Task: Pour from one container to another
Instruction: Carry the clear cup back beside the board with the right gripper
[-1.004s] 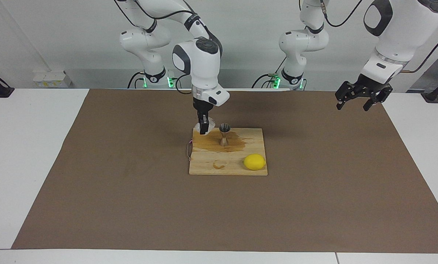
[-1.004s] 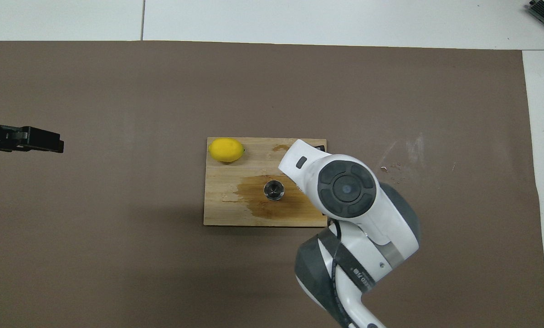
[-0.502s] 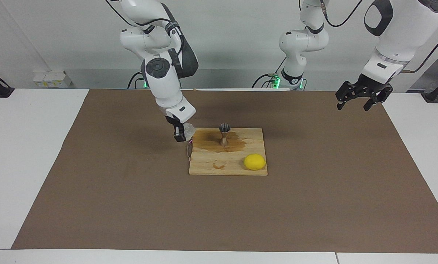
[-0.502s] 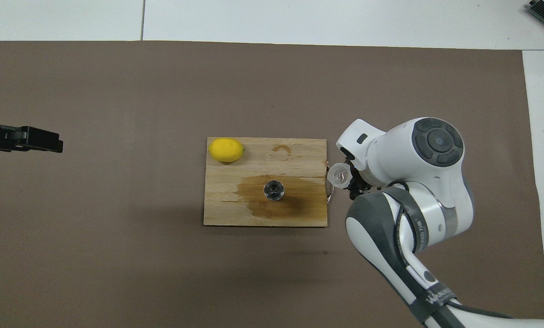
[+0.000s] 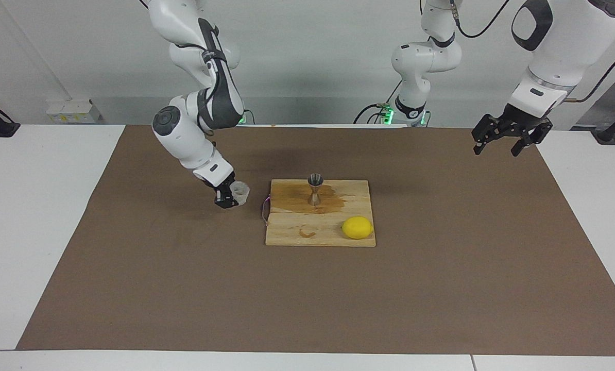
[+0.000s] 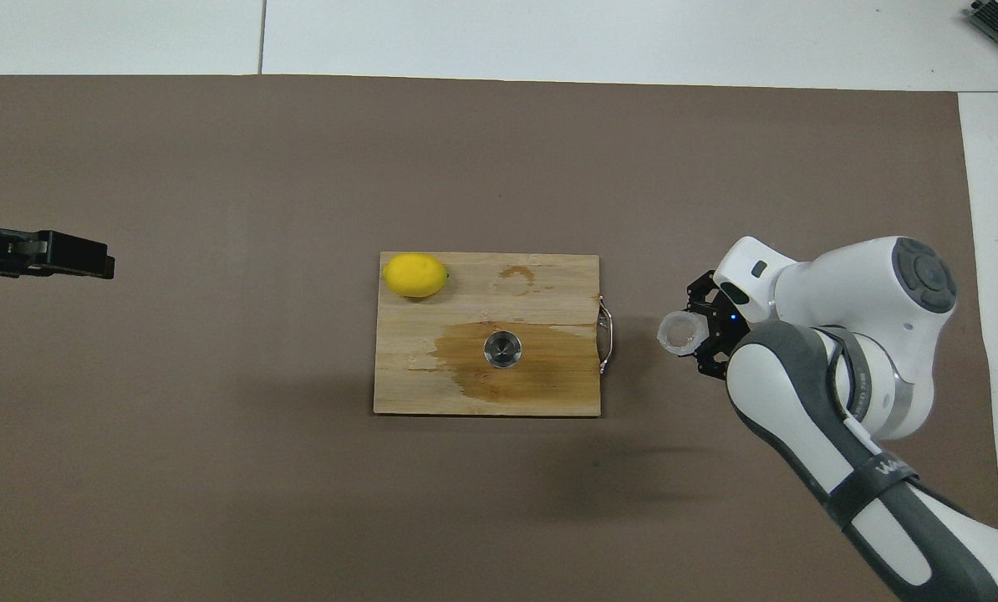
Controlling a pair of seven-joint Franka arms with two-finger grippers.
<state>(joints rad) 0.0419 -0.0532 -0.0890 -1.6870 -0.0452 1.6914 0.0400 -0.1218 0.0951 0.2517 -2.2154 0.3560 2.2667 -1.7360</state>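
- The cup (image 5: 240, 192) is clear and knobbly, clamped in the right gripper (image 5: 228, 198) and held low over the brown mat (image 5: 441, 268), off the board (image 5: 333, 237) toward the right arm's end of the table.
- In the overhead view the cup (image 6: 683, 332) shows its round open mouth, just beside the board's metal handle (image 6: 605, 337) but apart from it.
- In the facing view the cup looks tilted, mouth toward the board; whether it touches the mat I cannot tell.
- The right gripper (image 6: 704, 334) has its fingers closed on the cup's sides, the arm slanting down to it from its base.
- The jigger (image 5: 315, 188) stands upright on the board, in the half nearer the robots, in the middle of a dark wet stain (image 5: 333, 202).
- From above the jigger (image 6: 502, 349) shows as a silvery ring with the stain (image 6: 541, 376) spread around it.
- A lemon (image 5: 357, 227) lies on the board's corner farther from the robots, toward the left arm's end, well apart from the jigger.
- A small ring-shaped mark (image 5: 307, 233) sits on the board beside the lemon.
- The left gripper (image 5: 502, 143) waits in the air over the mat's edge at the left arm's end, fingers spread apart and empty.
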